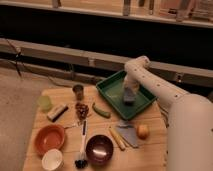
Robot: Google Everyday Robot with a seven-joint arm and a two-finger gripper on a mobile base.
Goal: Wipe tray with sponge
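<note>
We start at the left of the wooden table (150, 150). A pale green cup (44, 102) stands near the edge, a tan-and-dark block (57, 112) just beside it, an orange bowl (49, 138) and a white cup (52, 159) nearer the front. Toward the middle we note a metal cup (78, 91), a pinecone-like item (81, 109), a brush (82, 150), a dark bowl (99, 148) and a green vegetable (101, 110). The surface is crowded; there is little free room left of the tray.

The tray (111, 90) sits at the back right of the table, one corner pointing toward the front. Its low rim is visible on all sides. We judge it stiff and light, liable to slide under a sideways push.

The sponge (129, 94) rests on the tray floor, near the centre. We judge it soft, light and compressible; it is best held across its short sides, near the top, so the lower face stays free to wipe.

The gripper (129, 89) is directly above the sponge, reaching down into the tray from the arm (160, 87). Whether the fingers are closed on the sponge, we cannot tell.

In front of the tray lie a grey wedge (129, 134), a yellowish stick (117, 138) and an orange fruit (143, 131), near but apart from the rim. Behind the table runs a dark wall with a ledge.
</note>
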